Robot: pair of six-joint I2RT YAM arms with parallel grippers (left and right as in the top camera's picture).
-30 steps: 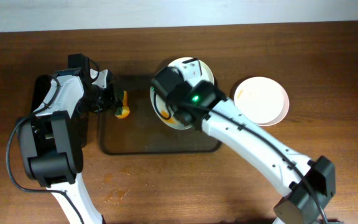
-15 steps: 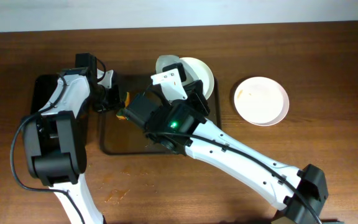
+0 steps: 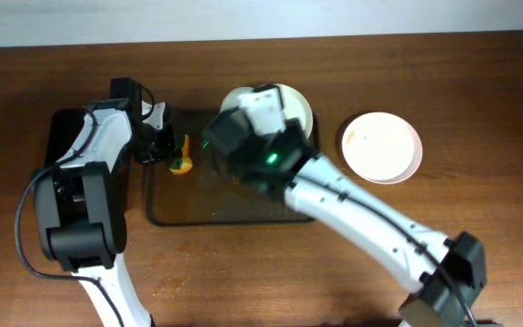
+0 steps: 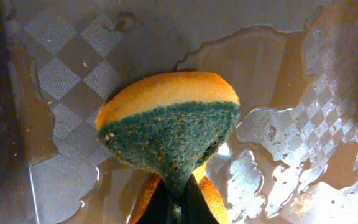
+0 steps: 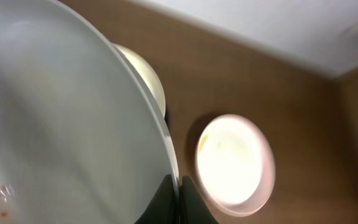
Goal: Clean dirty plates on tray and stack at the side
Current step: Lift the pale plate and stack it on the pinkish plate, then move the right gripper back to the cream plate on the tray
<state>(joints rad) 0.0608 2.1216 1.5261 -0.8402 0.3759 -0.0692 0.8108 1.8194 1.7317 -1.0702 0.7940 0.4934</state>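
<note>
The brown tray [image 3: 189,211] lies at the table's centre, wet and smeared [image 4: 73,81]. My left gripper [image 4: 179,208] is shut on a yellow-and-green sponge [image 4: 173,124], held just above the tray's left part [image 3: 181,163]. My right gripper [image 5: 180,186] is shut on the rim of a white plate [image 5: 61,137] that has faint sauce specks. It holds the plate tilted above the tray; from overhead my right wrist [image 3: 243,141] mostly hides it. A white dish [image 3: 296,107] sits at the tray's far right corner [image 5: 146,73]. Another plate [image 3: 381,147] lies on the table to the right [image 5: 234,160].
A smaller black tray [image 3: 57,136] lies under my left arm at the far left. A sauce smudge [image 3: 171,284] marks the wood in front of the brown tray. The table's far edge meets a white wall.
My right arm swung the held plate down and left toward the sponge, then back up toward the tray's far side. My left gripper with the sponge has barely moved.
</note>
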